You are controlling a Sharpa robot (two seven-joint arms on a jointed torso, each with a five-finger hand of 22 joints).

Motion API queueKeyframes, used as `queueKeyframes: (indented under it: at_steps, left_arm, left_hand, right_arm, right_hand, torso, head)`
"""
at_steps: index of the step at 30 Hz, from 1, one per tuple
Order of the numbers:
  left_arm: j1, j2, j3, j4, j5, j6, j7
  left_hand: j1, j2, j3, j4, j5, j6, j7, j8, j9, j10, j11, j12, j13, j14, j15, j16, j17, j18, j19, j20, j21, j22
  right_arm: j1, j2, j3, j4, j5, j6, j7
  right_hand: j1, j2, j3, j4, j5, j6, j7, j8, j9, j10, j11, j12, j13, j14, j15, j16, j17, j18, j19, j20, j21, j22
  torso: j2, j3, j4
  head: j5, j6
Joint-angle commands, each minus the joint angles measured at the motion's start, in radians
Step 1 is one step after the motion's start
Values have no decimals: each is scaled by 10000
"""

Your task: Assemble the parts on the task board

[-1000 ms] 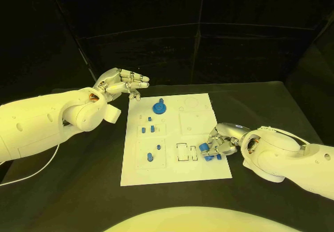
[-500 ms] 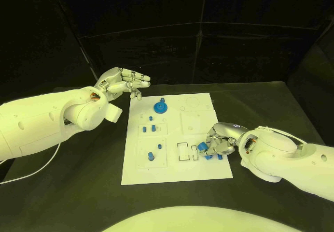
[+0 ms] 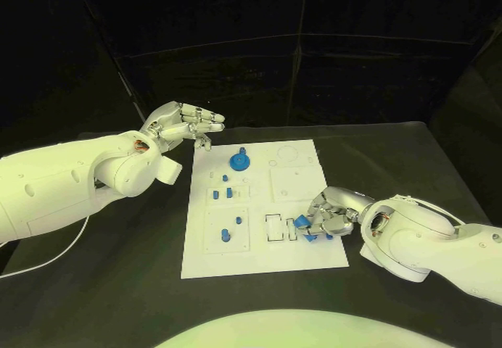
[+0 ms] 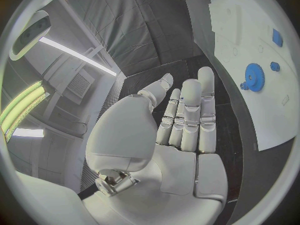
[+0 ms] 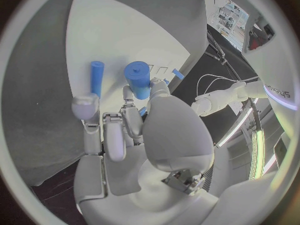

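- A blue cylindrical part (image 5: 138,78) was pinched in the fingers of the right hand (image 3: 327,212), just over the right edge of the task board (image 3: 298,254).
- A second blue rod (image 5: 96,77) was seen beside it.
- The left hand (image 3: 184,123) was held empty beyond the board's far left corner, fingers loosely apart.
- A blue gear (image 3: 241,160) was seated at the board's far end.

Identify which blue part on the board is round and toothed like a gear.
The blue gear at the task board's far end, toothed; the other blue parts are small pegs and blocks.
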Motion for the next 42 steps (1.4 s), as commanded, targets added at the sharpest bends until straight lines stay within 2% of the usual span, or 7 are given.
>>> queueKeyframes:
  at_steps: [1,9,12,18,24,28,42]
  left_arm:
    - [7,13,5,-2,27,20,182]
    - [5,46,5,-19,27,33,175]
    - [4,58,5,-11,27,46,163]
    - [6,46,6,10,27,42,143]
    - [11,34,7,44,27,49,130]
    - [12,40,8,47,28,68,122]
    - [12,31,7,49,28,104,93]
  left_hand:
    - [-31,61,-1,34,-18,-75,-4,-59,-5,-98,-4,66,0,-59,-23,-16,-1,59,-24,66,-48,-9]
    - [-25,64,0,32,-18,-81,-2,-60,-5,-104,-4,72,1,-58,-24,-11,3,60,-22,66,-51,-12]
    - [-25,64,0,32,-18,-81,-2,-60,-5,-104,-4,72,1,-58,-24,-11,3,60,-22,66,-51,-12]
    - [-25,64,0,32,-18,-81,-2,-60,-5,-104,-4,72,1,-58,-24,-11,3,60,-22,66,-51,-12]
    - [-25,64,0,32,-18,-81,-2,-60,-5,-104,-4,72,1,-58,-24,-11,3,60,-22,66,-51,-12]
    - [-29,62,-6,35,-18,-93,4,-64,-6,-115,0,77,1,-62,-22,-14,-10,60,-19,68,-55,-16]
    - [-29,62,-6,35,-18,-93,4,-64,-6,-115,0,77,1,-62,-22,-14,-10,60,-19,68,-55,-16]
  right_arm:
    - [20,-12,5,75,893,-755,297]
    - [23,427,7,-73,1288,-720,438]
    - [23,664,7,-185,1334,-606,427]
    - [23,1074,7,-348,1367,-353,222]
    - [23,1267,8,-401,1117,-592,26]
    - [24,1333,9,-417,911,-642,-117]
    - [26,1435,9,-492,453,-453,-398]
  right_hand:
    - [78,162,-35,-30,171,157,-141,19,171,43,-2,-11,3,777,-72,43,1353,-126,3,-63,56,12]
    - [-32,195,-111,71,58,174,-137,31,210,66,2,-20,25,773,-72,36,1337,-130,3,-68,58,14]
    - [-109,227,-178,134,-206,207,-150,64,255,83,-6,-27,40,773,-75,35,1338,-130,4,-70,59,18]
    - [-506,299,-490,207,-1350,314,-195,192,426,143,-38,-37,96,777,-98,39,1363,-121,-13,-86,34,-21]
    - [-627,329,-610,208,-1582,324,-214,226,498,159,-52,-59,103,781,-114,45,1384,-123,-1,-100,39,-6]
    - [-727,347,-702,213,-1755,324,-225,244,546,165,-62,-83,101,783,-121,47,1394,-124,4,-109,39,-5]
    - [-1398,326,-1279,233,-4209,195,-228,302,855,53,-62,-447,-106,759,-124,-14,1286,-101,-63,-116,-67,-156]
  torso:
    - [4,-9,30]
    - [7,-8,3]
    - [24,-7,23]
    - [30,-6,15]
    - [7,5,-25]
    - [11,-2,-8]
    - [6,-2,-11]
  head:
    - [-27,14]
    - [-24,49]
    - [-18,52]
    - [66,42]
    - [143,22]
    - [125,28]
    - [162,-11]
